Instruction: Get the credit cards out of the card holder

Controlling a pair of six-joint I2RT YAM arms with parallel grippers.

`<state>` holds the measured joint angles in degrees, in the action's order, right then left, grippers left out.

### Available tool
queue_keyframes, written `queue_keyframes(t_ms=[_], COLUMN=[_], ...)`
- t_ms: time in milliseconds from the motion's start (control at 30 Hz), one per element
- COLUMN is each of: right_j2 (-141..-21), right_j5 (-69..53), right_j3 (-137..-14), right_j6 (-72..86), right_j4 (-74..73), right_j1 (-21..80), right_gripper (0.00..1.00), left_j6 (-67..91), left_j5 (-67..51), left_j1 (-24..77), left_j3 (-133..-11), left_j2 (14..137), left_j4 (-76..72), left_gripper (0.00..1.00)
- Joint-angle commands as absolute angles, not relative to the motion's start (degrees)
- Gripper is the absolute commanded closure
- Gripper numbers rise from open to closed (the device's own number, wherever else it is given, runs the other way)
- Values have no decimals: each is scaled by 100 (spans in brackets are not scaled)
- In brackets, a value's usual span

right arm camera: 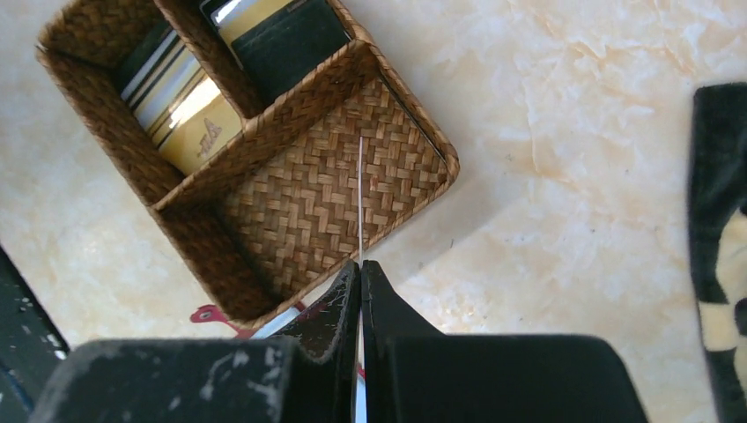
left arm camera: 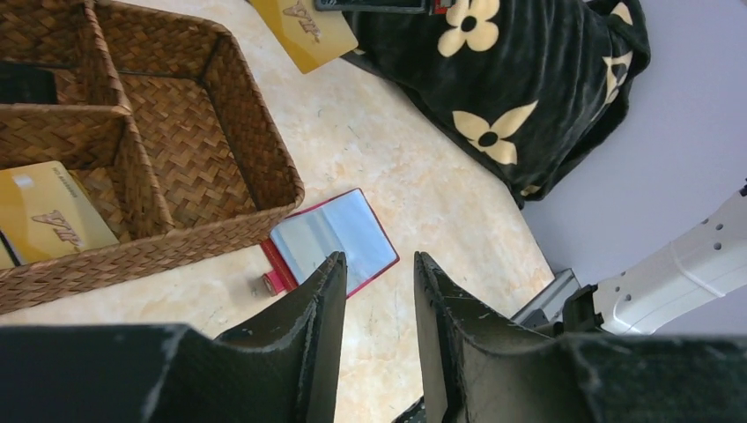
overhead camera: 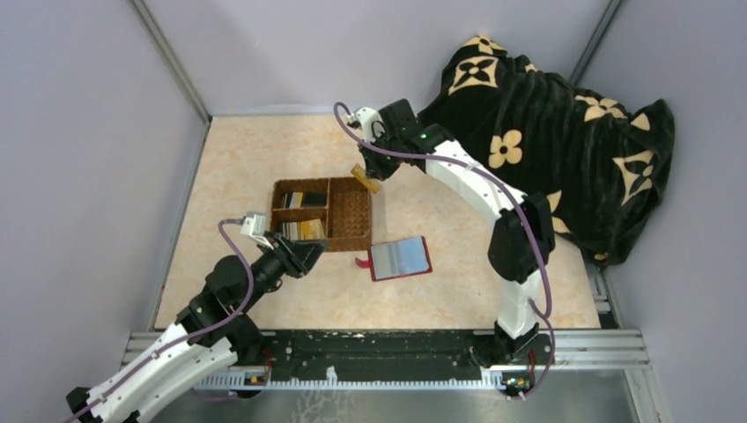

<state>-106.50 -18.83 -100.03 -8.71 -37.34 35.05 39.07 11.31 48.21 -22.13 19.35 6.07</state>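
Observation:
The red card holder lies open on the table, its clear pockets up, just right of the basket's front corner; it also shows below my left gripper. My right gripper hangs over the basket's far right corner, shut on an orange-yellow credit card, which appears edge-on as a thin line in the right wrist view. My left gripper hovers at the basket's front edge, open and empty. More credit cards lie in the basket's left compartments.
The brown wicker basket has three compartments; the large right one holds nothing. A black blanket with tan flowers is heaped at the back right. Grey walls close in the table on three sides.

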Motion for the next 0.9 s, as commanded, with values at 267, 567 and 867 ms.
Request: queue_keyframes(t_ms=[267, 567, 867], right_j2=[-11904, -12199, -12577], right_j5=[-1263, -1051, -1173], right_j3=[-11526, -11864, -12269], right_j6=[-2066, -2296, -2517], right_j4=[-4511, -4515, -4551], right_j1=[4027, 4333, 4365], right_gripper=[100, 100, 100], left_j6=[3745, 3724, 3662], left_j5=[1407, 1538, 1650], left_j1=[4805, 4797, 4793], left_j3=[-2333, -2371, -2381], left_j2=[1610, 1625, 1613], left_j4=[1269, 1371, 1462], left_gripper=[64, 63, 63])
